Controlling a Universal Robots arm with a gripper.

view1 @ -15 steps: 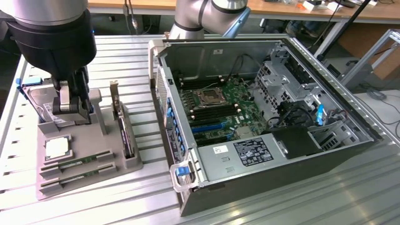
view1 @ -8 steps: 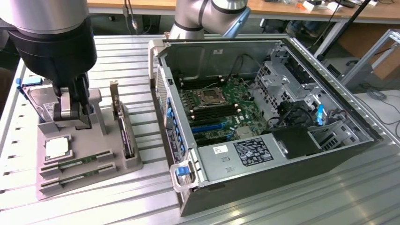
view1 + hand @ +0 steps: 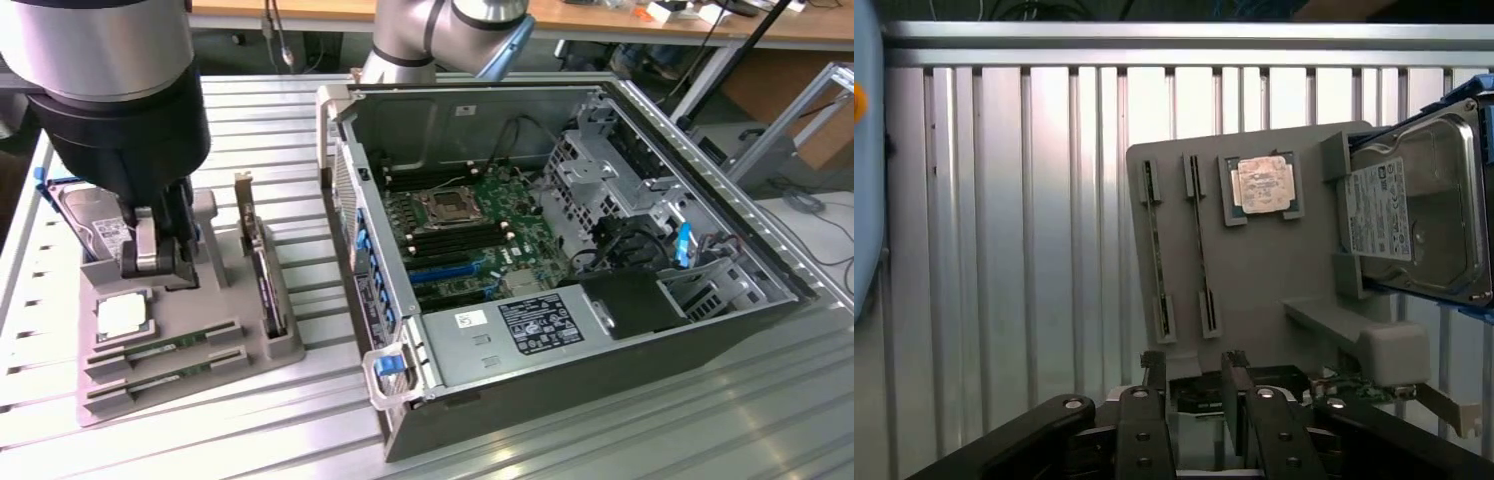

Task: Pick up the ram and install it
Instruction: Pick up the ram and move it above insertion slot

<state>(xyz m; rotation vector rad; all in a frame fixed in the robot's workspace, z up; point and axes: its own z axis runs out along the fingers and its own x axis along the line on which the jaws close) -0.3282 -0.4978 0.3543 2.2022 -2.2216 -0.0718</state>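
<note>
You are seeing the ribbed table (image 3: 1004, 250) gleaming as brushed metal, the holder (image 3: 1264, 280) showing matt grey plastic, the processor (image 3: 1264, 185) and hard drive (image 3: 1439, 230) shining as glossy metal, the ram (image 3: 167, 349) showing green circuit board

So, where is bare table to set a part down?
Bare table beside the tray, past the ram, and a narrow strip between tray and case. The tray itself is crowded, with the tool over it.
</note>
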